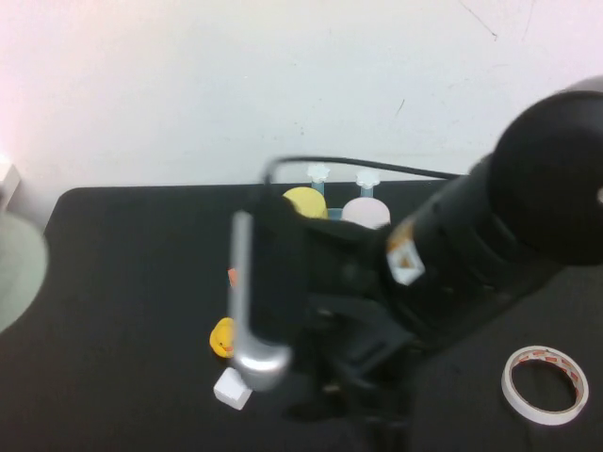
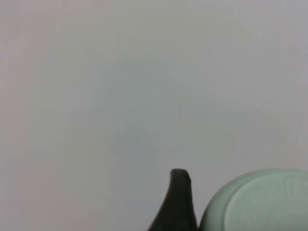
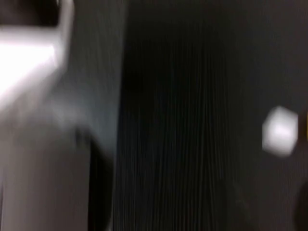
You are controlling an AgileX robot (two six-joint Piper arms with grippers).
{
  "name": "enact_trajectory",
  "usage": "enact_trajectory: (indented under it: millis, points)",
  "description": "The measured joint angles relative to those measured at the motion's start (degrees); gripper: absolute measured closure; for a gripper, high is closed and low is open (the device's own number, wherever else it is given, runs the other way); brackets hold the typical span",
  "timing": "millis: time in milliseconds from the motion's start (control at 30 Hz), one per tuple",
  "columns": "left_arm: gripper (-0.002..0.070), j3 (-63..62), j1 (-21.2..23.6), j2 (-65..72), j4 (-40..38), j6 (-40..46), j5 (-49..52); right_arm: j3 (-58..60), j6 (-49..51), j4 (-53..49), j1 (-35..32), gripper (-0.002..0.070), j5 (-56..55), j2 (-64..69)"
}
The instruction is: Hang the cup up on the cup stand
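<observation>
The pale mint-green cup [image 2: 262,202] fills a corner of the left wrist view, its base towards the camera, with only the white wall behind it. One black fingertip [image 2: 179,190] of my left gripper [image 2: 226,214] rests against its side, and the other is hidden behind the cup. In the high view the cup [image 1: 17,273] shows at the far left edge, raised off the table. The cup stand [image 1: 318,173] stands at the back centre, with white flower caps showing. My right arm reaches high above the table across the middle, and its gripper [image 1: 353,400] is a dark mass near the front edge.
A yellow cup [image 1: 304,201] and a pinkish-white cup [image 1: 366,212] sit on the stand. A yellow toy [image 1: 222,337] and a white cube [image 1: 232,388] lie front centre; the cube also shows in the right wrist view [image 3: 279,131]. A tape roll [image 1: 545,384] lies front right.
</observation>
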Motion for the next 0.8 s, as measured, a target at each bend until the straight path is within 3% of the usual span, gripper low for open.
enact_trajectory:
  millis: [133, 233, 633, 800]
  points:
    - [0.0123, -5.78, 0.00, 10.69, 0.26, 15.93, 8.17, 0.00, 9.83, -13.56, 0.00, 0.0587, 10.92, -1.00]
    - [0.0123, -11.05, 0.00, 20.49, 0.96, 19.47, 14.80, 0.78, 14.52, -18.75, 0.00, 0.0648, 13.96, -1.88]
    - [0.0123, -46.79, -0.25, 66.47, 2.23, 18.51, 46.56, 19.00, 30.60, -24.25, 0.00, 0.0670, 6.91, -12.41]
    - [0.0124, -65.74, -2.90, 85.99, 2.60, 12.97, 51.81, 24.46, 37.22, -24.77, 0.00, 0.0671, 6.24, -16.06]
